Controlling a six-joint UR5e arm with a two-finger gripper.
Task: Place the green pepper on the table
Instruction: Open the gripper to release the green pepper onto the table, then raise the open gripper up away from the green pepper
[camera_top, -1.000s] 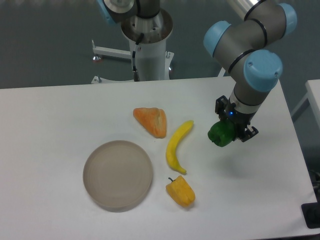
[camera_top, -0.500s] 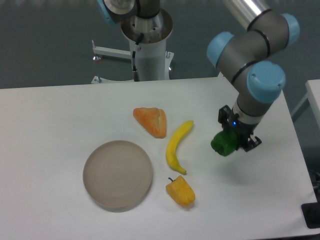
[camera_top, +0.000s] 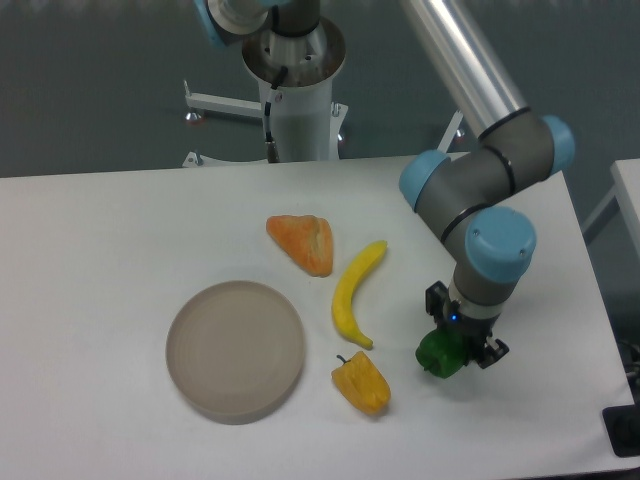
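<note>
My gripper (camera_top: 452, 352) has the green pepper (camera_top: 441, 354) clamped low near the table's (camera_top: 100, 250) right edge; letting go might roll it off.

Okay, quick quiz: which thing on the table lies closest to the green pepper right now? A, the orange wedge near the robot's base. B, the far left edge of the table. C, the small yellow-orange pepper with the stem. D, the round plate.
C: the green pepper, between the gripper's fingers, sits just right of the yellow-orange pepper; the plate and orange wedge lie farther left.
</note>
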